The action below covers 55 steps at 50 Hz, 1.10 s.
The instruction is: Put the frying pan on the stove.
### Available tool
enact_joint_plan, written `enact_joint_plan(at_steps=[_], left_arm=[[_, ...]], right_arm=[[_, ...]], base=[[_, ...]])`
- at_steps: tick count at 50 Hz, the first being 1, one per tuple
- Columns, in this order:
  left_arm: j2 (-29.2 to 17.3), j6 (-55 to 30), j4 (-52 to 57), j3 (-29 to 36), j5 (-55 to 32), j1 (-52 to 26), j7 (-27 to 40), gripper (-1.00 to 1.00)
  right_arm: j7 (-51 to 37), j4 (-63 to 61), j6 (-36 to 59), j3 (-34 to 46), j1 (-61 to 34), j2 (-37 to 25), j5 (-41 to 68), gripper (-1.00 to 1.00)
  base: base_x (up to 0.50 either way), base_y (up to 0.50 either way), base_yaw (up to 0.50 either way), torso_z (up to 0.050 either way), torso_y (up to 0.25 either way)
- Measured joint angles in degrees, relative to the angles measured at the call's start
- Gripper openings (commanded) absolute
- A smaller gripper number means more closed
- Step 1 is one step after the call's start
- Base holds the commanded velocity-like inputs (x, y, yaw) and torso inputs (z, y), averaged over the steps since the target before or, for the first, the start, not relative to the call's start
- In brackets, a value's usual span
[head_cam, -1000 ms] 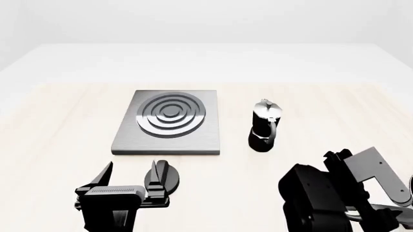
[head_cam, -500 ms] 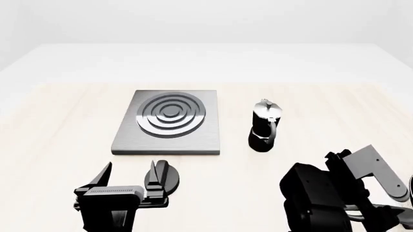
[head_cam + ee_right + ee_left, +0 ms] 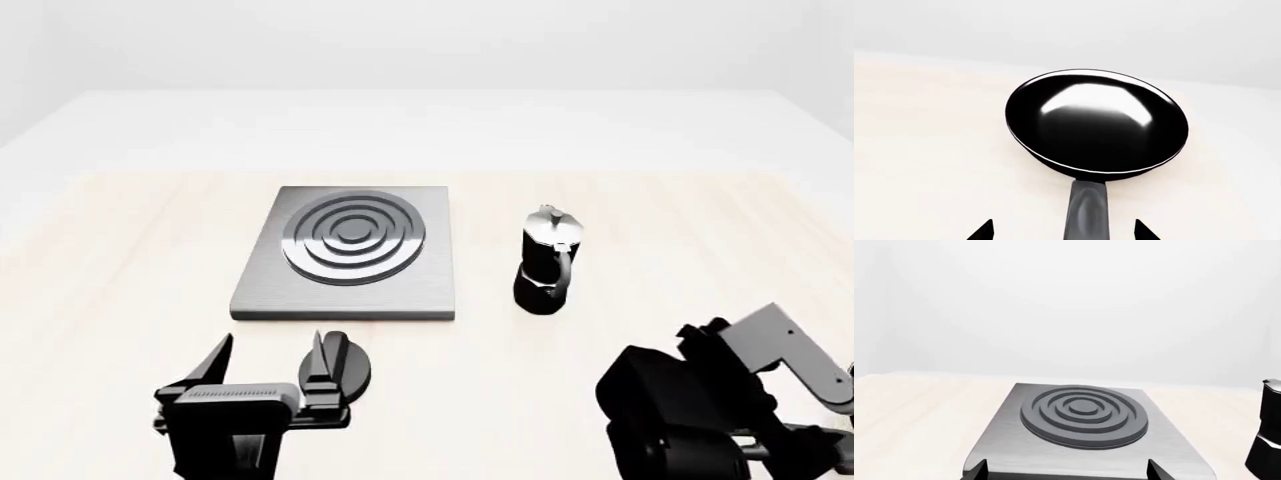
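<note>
1 light wood table [image 3: 120, 270] carries 1 grey square stove [image 3: 350, 254] w/ 1 ringed burner, and 1 moka pot [image 3: 546, 261] just right of it, apart. 1 frying pan [image 3: 1097, 124] sits on the tabletop in the right wrist view, handle pointing toward the camera between 2 spread fingertips [image 3: 982, 231]; not touching. Left gripper [image 3: 270, 373] spread too, near the stove's front edge. Right gripper's tips hidden in head view.

The stove [image 3: 1084, 432] is lying flat on the pale wooden table [image 3: 914, 415], its ring burner [image 3: 1084, 412] facing up. Two dark fingertips [image 3: 977, 471] are flanking its near edge, spread apart. The moka pot [image 3: 1267, 440] is standing at the stove's three o'clock, apart from it.
</note>
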State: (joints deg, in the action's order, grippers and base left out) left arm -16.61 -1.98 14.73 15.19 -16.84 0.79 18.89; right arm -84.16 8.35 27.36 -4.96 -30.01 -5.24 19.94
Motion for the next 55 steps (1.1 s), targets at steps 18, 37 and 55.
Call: enact_joint_plan(at_steps=[18, 37, 55], left_arm=[[-0.3, -0.9, 1.1, 0.8, 0.2, -0.3, 0.7, 1.0], [-0.6, -1.7, 1.7, 1.6, 0.8, -0.6, 1.4, 1.0], [-0.8, -2.0, 1.8, 2.4, 1.1, -0.8, 1.8, 1.0]], right_arm=[[2.0, -6.1, 7.3, -5.2, 1.6, -1.8, 7.3, 1.0], [3.1, -8.5, 7.4, -10.6, 4.1, -0.6, 12.8, 1.0], [4.3, -7.4, 5.1, -11.8, 5.3, 0.6, 14.8, -1.0]], base=[[0.0, 0.0, 0.0, 0.0, 0.0], [0.0, 0.0, 0.0, 0.0, 0.0], [0.0, 0.0, 0.0, 0.0, 0.0]])
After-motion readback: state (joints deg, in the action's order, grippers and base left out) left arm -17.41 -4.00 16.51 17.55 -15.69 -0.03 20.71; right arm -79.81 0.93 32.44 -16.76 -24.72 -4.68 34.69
